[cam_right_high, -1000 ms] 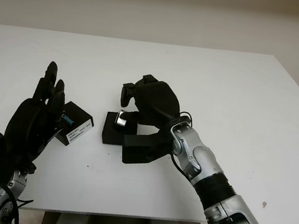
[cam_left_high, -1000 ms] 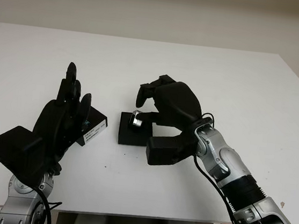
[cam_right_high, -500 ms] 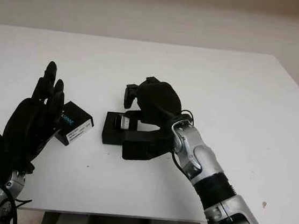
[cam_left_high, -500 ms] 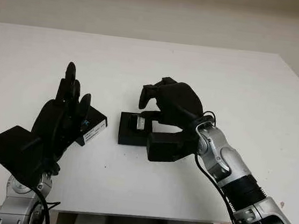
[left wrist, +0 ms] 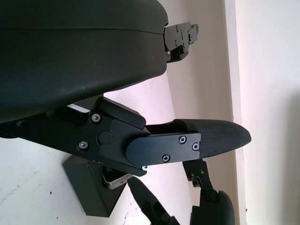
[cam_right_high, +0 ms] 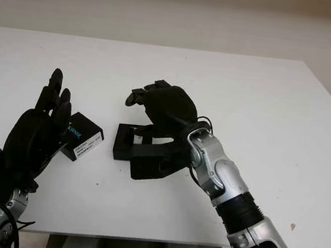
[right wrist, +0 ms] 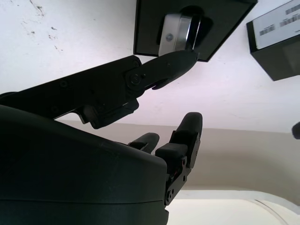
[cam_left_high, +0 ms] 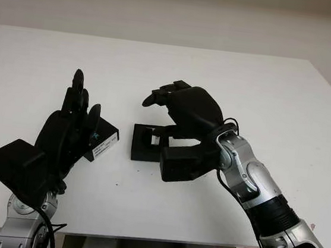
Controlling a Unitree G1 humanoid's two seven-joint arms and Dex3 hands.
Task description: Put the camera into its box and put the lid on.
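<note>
The black box (cam_left_high: 143, 148) lies open at the table's middle. In it lies the silver-and-black camera (right wrist: 177, 33), with no finger closed on it. My right hand (cam_left_high: 165, 119) hovers just over the box's right half, open, with one fingertip (right wrist: 185, 57) close above the camera. The black lid (cam_left_high: 105, 141), which has a white label, lies left of the box. My left hand (cam_left_high: 73, 119) is held up in front of the lid, open, and hides the lid's left part.
The white table (cam_left_high: 247, 91) stretches wide behind and to the right of the box. Its front edge (cam_left_high: 141, 232) runs close below both arms. A beige wall stands behind the table.
My right hand brought the camera down into the box, let go of it and opened its fingers above it. The left hand and the lid stayed put.
</note>
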